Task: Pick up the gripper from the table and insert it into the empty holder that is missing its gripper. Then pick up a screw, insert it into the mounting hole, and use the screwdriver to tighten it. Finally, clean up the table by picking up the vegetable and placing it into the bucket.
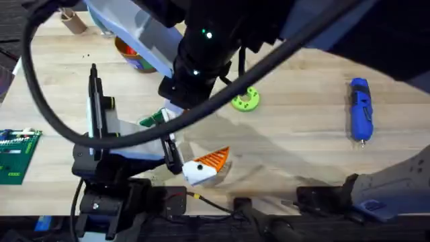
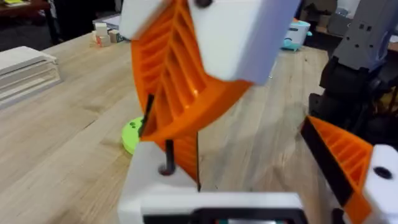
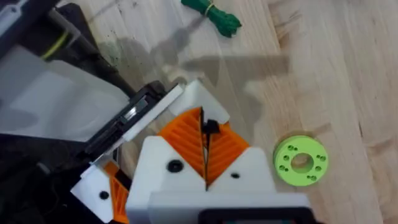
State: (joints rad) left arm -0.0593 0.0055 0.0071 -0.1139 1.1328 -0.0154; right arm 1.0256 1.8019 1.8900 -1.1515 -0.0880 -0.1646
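right jaws [image 3: 205, 155] pinched tight on a small black screw [image 3: 209, 128] (left jaws: cannot tell); vegetable [image 3: 213, 15] lies apart.

right pincer [image 3: 205, 155]: orange pads pressed together, lower centre | vegetable [image 3: 213, 14]: dark green, top centre on surface [image 3: 336, 74] | lime-green disc [image 3: 301, 160]: lower right, beside pincer

Right end effector [image 3: 205, 146], pads pressed together, sits against the left end effector [image 1: 201, 165].
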